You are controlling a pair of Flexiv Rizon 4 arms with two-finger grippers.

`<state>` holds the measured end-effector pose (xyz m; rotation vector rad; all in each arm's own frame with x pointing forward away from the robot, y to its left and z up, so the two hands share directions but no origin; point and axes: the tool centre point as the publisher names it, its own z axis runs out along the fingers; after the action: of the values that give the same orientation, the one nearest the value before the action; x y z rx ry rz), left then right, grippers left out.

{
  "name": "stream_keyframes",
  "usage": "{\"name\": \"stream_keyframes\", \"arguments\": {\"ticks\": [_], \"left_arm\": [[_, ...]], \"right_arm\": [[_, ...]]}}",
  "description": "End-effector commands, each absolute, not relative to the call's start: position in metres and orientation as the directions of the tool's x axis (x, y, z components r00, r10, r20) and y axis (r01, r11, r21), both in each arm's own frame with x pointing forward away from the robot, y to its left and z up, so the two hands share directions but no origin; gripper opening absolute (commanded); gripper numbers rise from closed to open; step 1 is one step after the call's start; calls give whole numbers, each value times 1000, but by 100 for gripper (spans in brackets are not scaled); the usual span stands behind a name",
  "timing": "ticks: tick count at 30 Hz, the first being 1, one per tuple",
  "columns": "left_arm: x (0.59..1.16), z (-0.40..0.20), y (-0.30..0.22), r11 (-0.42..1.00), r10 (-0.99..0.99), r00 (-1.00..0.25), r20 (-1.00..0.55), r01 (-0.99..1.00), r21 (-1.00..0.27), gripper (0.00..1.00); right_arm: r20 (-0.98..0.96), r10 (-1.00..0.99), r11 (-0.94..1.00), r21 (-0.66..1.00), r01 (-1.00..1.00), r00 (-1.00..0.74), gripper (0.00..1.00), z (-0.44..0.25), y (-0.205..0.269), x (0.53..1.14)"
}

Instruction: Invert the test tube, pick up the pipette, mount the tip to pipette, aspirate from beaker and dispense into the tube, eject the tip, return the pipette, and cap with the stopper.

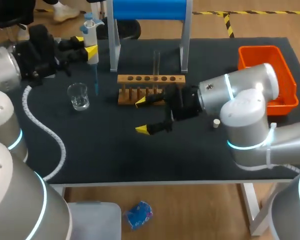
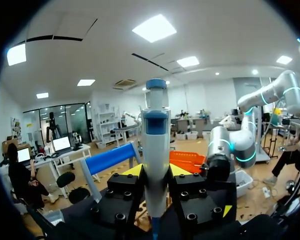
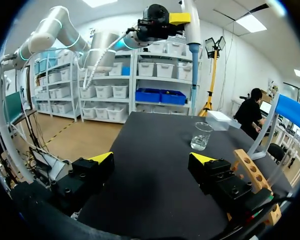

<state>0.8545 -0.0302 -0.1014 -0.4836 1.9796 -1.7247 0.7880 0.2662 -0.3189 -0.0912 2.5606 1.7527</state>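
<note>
My left gripper (image 1: pixel 88 50) is shut on the white and blue pipette (image 1: pixel 91 37), held upright above the table's far left. The pipette's thin blue tip (image 1: pixel 96 80) points down, just behind and to the right of the glass beaker (image 1: pixel 78 96). In the left wrist view the pipette (image 2: pixel 156 145) stands between the fingers (image 2: pixel 132 171). A clear test tube (image 1: pixel 156 62) stands upright in the wooden rack (image 1: pixel 150 85). My right gripper (image 1: pixel 141 116) is open and empty, low in front of the rack. From the right wrist view, the beaker (image 3: pixel 201 136) is ahead and the rack (image 3: pixel 255 175) is beside the right gripper (image 3: pixel 152 160).
A small white stopper (image 1: pixel 216 122) lies on the black mat under my right arm. An orange bin (image 1: pixel 267 75) sits at the far right. A blue-topped metal stand (image 1: pixel 149 10) rises behind the rack. My left arm's coiled cable (image 1: pixel 45 131) trails over the mat's left side.
</note>
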Motion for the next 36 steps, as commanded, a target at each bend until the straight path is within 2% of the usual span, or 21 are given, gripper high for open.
{"name": "stream_keyframes", "arguments": {"ticks": [1,18,36], "left_arm": [[860,-110,-14,105,-447,-890,-95,53,-993,0],[891,-125,16,130,-422,-903,-83,31,-991,0],[891,-125,16,130,-422,-903,-83,31,-991,0]], "right_arm": [[-90,26,357,931,-75,-996,100,-334,286,783],[-89,186,312,950,-28,-978,100,-373,326,788],[-61,220,294,956,6,-974,100,-381,329,792]]}}
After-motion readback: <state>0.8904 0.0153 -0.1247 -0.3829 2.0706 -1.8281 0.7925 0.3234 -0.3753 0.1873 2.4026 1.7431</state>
